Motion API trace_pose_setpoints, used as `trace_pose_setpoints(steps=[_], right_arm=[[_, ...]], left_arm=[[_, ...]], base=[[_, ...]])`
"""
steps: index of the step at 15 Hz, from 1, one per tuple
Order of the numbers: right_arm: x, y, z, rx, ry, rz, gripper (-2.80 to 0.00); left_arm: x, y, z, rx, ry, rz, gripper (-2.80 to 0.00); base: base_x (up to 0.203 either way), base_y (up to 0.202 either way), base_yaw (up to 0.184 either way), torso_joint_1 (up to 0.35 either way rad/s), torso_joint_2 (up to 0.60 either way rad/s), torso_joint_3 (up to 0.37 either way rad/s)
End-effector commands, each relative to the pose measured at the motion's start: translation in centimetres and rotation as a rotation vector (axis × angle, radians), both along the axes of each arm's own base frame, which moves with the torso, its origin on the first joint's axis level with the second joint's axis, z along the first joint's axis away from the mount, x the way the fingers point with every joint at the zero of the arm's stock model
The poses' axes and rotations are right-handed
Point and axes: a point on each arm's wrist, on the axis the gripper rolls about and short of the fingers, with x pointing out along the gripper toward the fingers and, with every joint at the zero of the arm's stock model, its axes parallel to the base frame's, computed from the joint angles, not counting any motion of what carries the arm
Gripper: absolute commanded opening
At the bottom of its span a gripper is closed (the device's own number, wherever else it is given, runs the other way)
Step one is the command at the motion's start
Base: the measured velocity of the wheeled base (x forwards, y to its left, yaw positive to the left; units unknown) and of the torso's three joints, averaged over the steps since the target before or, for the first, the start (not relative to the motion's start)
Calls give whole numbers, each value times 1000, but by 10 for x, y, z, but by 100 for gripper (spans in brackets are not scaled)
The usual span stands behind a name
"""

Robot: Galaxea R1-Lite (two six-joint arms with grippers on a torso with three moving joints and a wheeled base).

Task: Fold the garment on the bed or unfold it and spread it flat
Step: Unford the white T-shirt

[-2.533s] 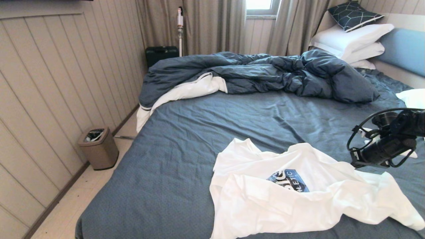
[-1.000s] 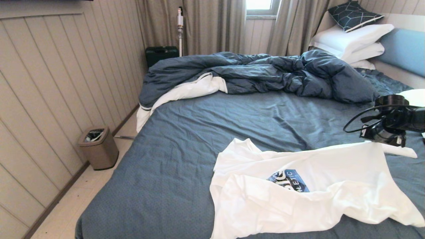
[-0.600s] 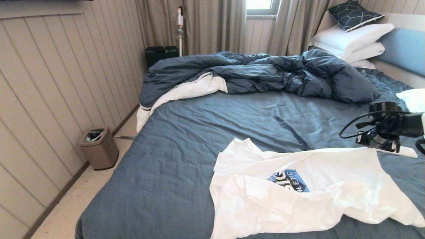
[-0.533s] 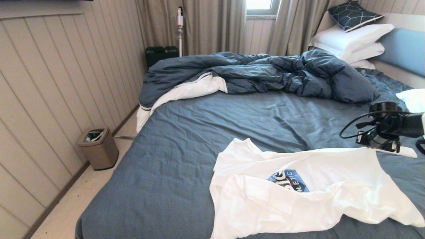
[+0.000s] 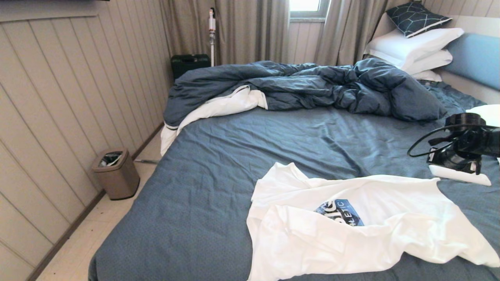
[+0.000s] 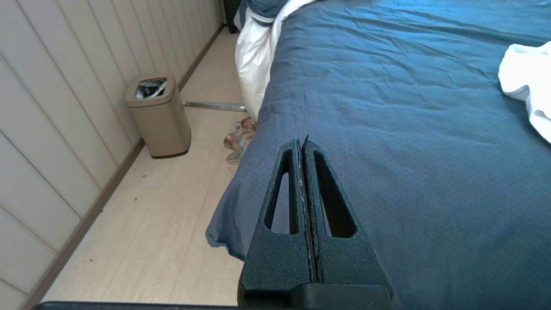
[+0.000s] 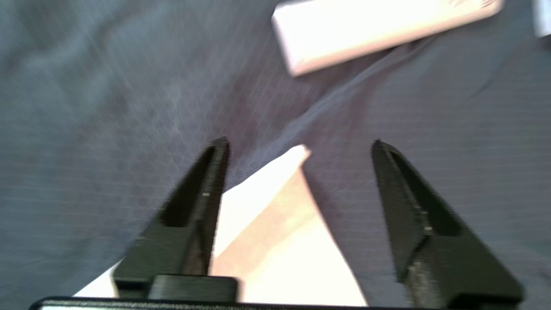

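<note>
A white T-shirt (image 5: 351, 230) with a blue logo lies rumpled on the near right part of the bed (image 5: 242, 156), its lower half still bunched in folds. My right gripper (image 5: 454, 163) hovers just beyond the shirt's far right corner. In the right wrist view this gripper (image 7: 300, 143) is open, and the shirt's corner (image 7: 275, 215) lies loose on the sheet below the gap between its fingers. My left gripper (image 6: 302, 142) is shut with nothing in it, hanging over the bed's near left edge, well apart from the shirt (image 6: 525, 77).
A flat white box (image 5: 461, 175) lies on the sheet just under the right gripper. The rumpled duvet (image 5: 312, 86), white pillows (image 5: 414, 47) and blue headboard (image 5: 476, 58) lie at the far side. A tan bin (image 5: 116, 173) stands on the floor by the left wall.
My right gripper drew the shirt's far right corner outward so the upper part spread flatter, then let it go and rose a little up and to the right.
</note>
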Motion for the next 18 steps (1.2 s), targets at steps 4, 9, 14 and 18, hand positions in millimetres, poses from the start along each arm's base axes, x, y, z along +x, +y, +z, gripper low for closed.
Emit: trace_pose_setpoints(steps=[4,9,14,18], right_arm=[[-41,19,67,63,-126,85,0],[-117,69,67,273,-12,260,-280],[-172,115,73,343,10,412,-280],[-196,133,66,415,14,443,-280]], left_arm=[[0,0,0,-6,3,1,-280],[0,0,0,-9,3,1,-280],[0,0,0,-10,0,1,-280],[-1,0,4,-7,19,5,-280]], base=[[0,0,0,0,0,0],[0,0,0,0,0,0],[0,0,0,0,0,0],[0,0,0,0,0,0]])
